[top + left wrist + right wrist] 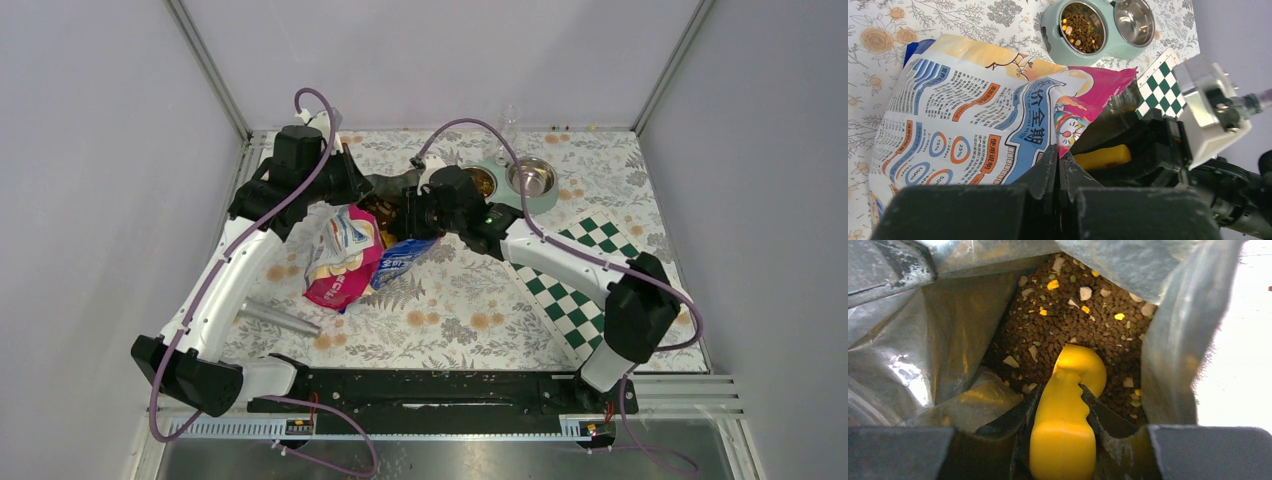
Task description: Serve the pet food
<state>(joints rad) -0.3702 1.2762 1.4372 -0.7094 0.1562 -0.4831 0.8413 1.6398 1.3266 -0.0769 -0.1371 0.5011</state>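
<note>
Your left arm point(225, 285) and right arm point(555, 255), white shells, black joints, purple cables point(470, 121), matte-black left gripper point(1059, 157), green light point(489, 212) on right.

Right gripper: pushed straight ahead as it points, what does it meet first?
Likely the pet food inside the bag: the scoop in the right gripper noses into it; depth unclear.

Scoop point(1063, 415) in gripper point(1062, 394), amid pet food point(1058, 325)

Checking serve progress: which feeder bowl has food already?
The bowl nearer the bag, left in the top view: it holds kibble; the other steel bowl is empty.
</note>
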